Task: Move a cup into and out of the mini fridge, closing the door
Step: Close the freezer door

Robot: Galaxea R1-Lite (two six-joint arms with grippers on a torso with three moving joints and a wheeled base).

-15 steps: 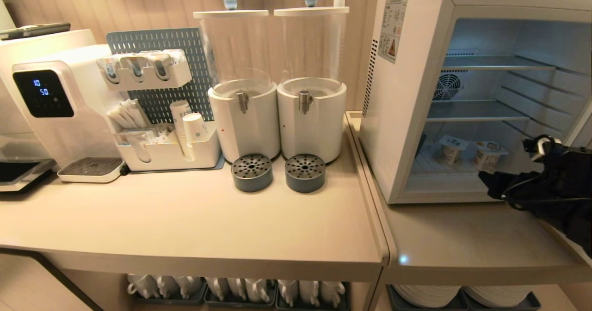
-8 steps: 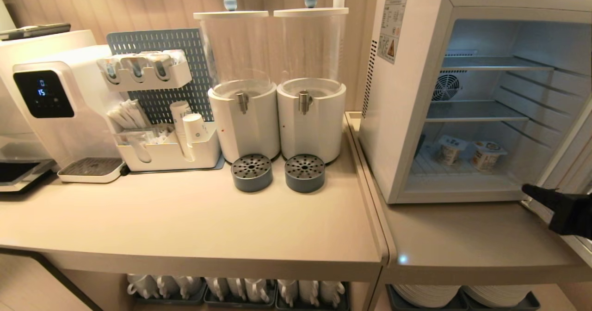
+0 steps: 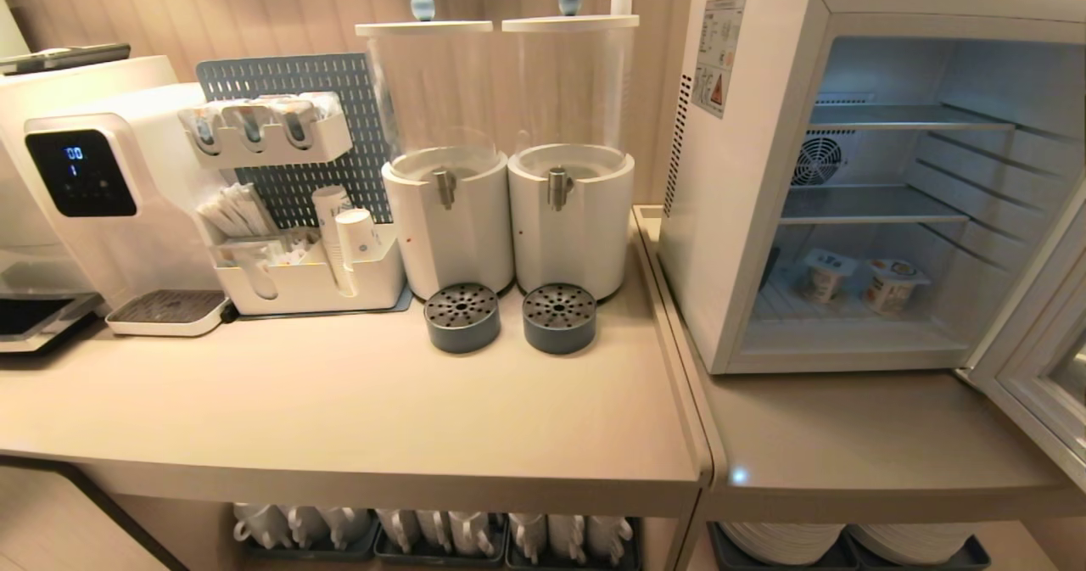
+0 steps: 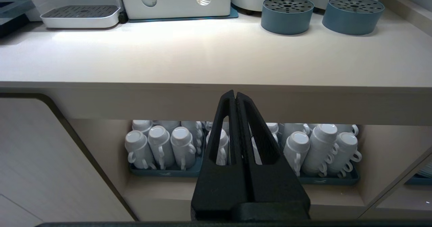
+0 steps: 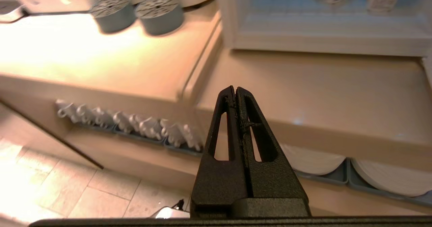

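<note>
White mini fridge (image 3: 747, 215) stands on right surface (image 3: 857, 444), interior exposed. Door (image 3: 1039, 359) swung wide at right edge of head view. Two cups (image 3: 898, 284) sit side by side on fridge floor, under wire shelves (image 3: 874, 202). Left hand (image 4: 235, 97) fingers pressed together, empty, before surface edge above shelf of mugs (image 4: 162, 146). Right hand (image 5: 235, 90) fingers together, empty, low before fridge surface.

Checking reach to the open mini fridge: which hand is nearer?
Right. The right hand hangs before the counter edge below the mini fridge; the left hand hangs before the counter left of it, facing shelved mugs.
</note>
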